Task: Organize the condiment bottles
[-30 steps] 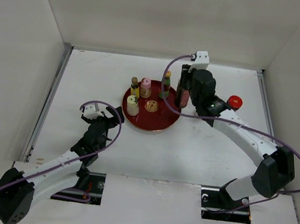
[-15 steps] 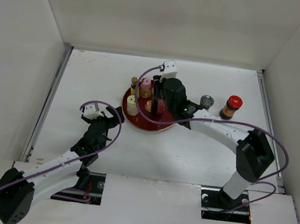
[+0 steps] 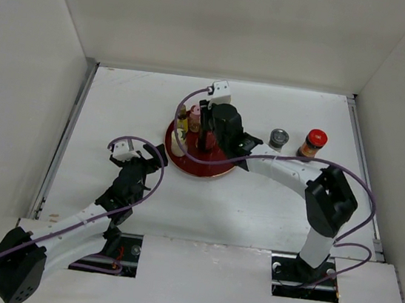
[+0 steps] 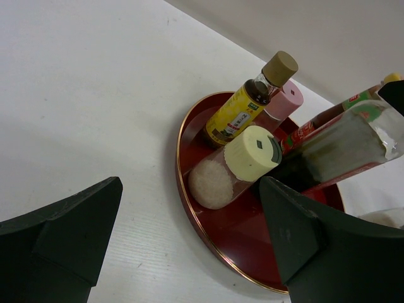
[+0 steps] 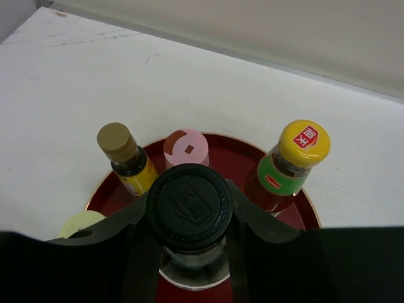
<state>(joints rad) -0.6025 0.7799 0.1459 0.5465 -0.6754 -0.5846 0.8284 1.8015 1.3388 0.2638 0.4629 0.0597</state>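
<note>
My right gripper (image 3: 205, 128) is shut on the tall dark black-capped bottle (image 5: 189, 205), upright over the middle of the red tray (image 3: 215, 170); its fingers (image 5: 255, 221) clasp the neck below the cap. On the tray stand the amber yellow-labelled bottle (image 5: 126, 161), the pink-capped bottle (image 5: 185, 148), the green-red yellow-capped bottle (image 5: 293, 164) and the pale yellow-green-capped bottle (image 4: 237, 167). The grey-lidded jar (image 3: 279, 138) and the red-lidded jar (image 3: 313, 142) stand on the table right of the tray. My left gripper (image 3: 149, 156) is open and empty at the tray's left rim (image 4: 189, 189).
White walls enclose the table on the left, back and right. The right arm reaches across the table in front of the two jars. The tray's middle lies below the right gripper.
My right gripper has carried the dark bottle leftward from the tray's back right edge to over its middle, uncovering the two jars. The left arm has not moved.
</note>
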